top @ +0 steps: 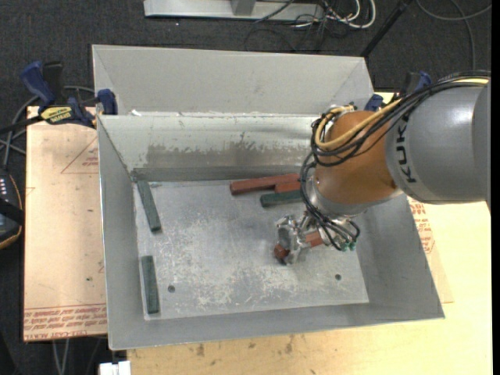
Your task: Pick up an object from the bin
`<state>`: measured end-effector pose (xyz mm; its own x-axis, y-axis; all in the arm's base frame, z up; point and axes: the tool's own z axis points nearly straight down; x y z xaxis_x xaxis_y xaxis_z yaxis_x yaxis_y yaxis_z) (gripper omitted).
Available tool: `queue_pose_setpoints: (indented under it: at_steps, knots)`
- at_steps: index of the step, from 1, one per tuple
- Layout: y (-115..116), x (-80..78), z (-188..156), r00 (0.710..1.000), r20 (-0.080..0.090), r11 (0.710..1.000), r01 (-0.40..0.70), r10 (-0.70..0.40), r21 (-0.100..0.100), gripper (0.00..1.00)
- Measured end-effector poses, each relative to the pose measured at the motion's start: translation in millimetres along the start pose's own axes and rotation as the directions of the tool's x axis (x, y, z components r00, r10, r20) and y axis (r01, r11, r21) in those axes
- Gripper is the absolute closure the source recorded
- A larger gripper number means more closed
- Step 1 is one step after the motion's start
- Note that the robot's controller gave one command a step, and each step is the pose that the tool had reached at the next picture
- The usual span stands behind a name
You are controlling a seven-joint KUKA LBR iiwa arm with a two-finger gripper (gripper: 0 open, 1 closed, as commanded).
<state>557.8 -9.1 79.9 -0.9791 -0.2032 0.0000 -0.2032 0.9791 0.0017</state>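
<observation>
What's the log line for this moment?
gripper low, right of centre | small red piece at its tip | grip unconfirmed | red bar, green bar near back wall

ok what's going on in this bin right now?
The KUKA arm reaches in from the right, with its hand low over the floor of the grey metal bin, right of centre. A small reddish-brown block sits at the hand's tip; I can't tell whether it's gripped. A long reddish-brown bar and a dark green bar lie by the back wall. A grey-green bar and a second grey-green bar lie along the left side.
</observation>
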Motion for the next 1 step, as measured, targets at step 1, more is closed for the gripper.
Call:
queue_pose_setpoints:
  at_steps: [1]
  knots:
    - [-18.9,10.4,-129.8,0.993,0.012,0.993,-0.119,0.119,0.003,1.00]
